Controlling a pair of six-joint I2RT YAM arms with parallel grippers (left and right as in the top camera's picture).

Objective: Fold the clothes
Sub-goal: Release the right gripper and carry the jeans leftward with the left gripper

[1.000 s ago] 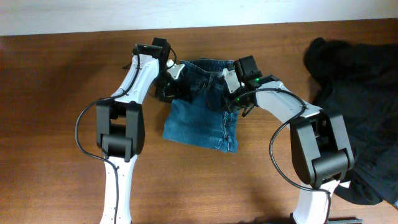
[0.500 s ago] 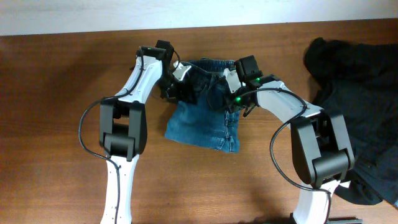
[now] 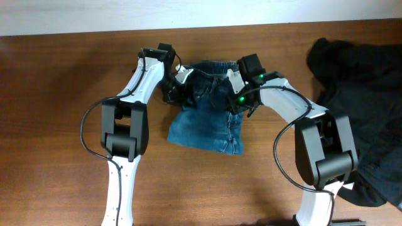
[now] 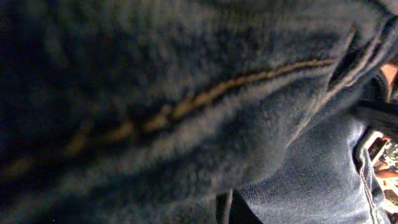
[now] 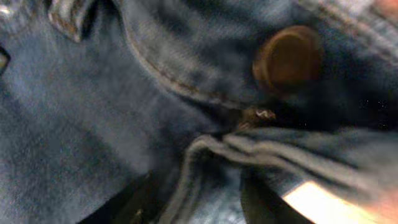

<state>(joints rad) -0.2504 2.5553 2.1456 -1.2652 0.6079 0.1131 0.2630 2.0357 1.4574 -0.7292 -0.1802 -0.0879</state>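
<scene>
The blue denim jeans lie folded in a short stack at the table's middle, waistband at the far side. My left gripper is on the waistband's left end, shut on the denim. Bunched denim with a tan seam fills its wrist view. My right gripper is at the waistband's right side. Its dark fingers stand apart around a raised denim fold just below the brown button. Black clothes lie heaped at the right.
The brown wooden table stretches left and in front of the jeans. A pale wall strip borders its far edge. The black heap reaches the table's right edge, beside my right arm's base.
My left gripper has slid a little right onto the waistband and shut on it, nudging the jeans' left edge. My right gripper's jaws have widened around the fold.
</scene>
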